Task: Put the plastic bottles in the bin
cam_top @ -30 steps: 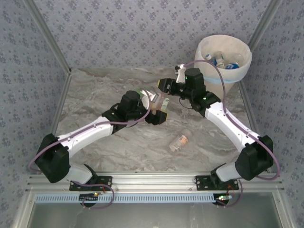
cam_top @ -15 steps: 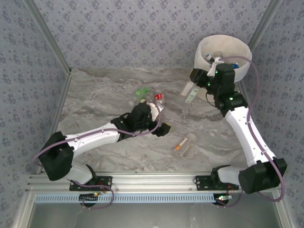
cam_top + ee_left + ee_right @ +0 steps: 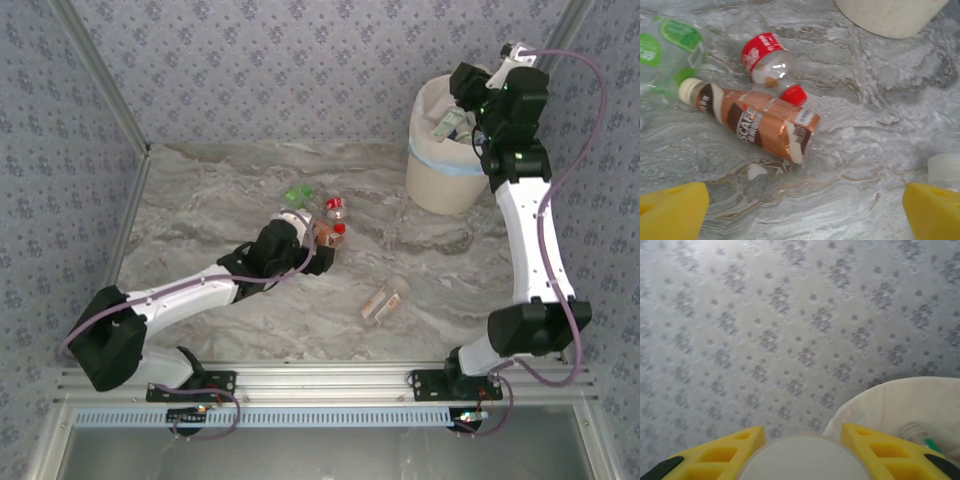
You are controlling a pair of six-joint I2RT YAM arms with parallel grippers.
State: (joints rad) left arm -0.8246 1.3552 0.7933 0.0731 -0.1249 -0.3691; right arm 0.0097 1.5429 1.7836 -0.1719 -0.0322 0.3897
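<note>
Top view: your right gripper [image 3: 460, 104] hangs over the bin [image 3: 436, 186], clamped on the held bottle [image 3: 445, 125]. Your left gripper [image 3: 313, 246] sits low over the table [image 3: 200, 205].

Left wrist: the yellow fingers [image 3: 670, 210] stand wide apart and empty. A brown bottle [image 3: 760, 127] lies just ahead of them, touching a red-label bottle [image 3: 769, 61].

Right wrist: the fingers pinch the held bottle's pale end above the bin's rim.

This looks like the drop step. Next, part the right jaws once the held bottle is squarely over the mouth.

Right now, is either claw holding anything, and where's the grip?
Right claw grips a clear bottle across its body, above the bin. Left claw is open, holding nothing.
</note>
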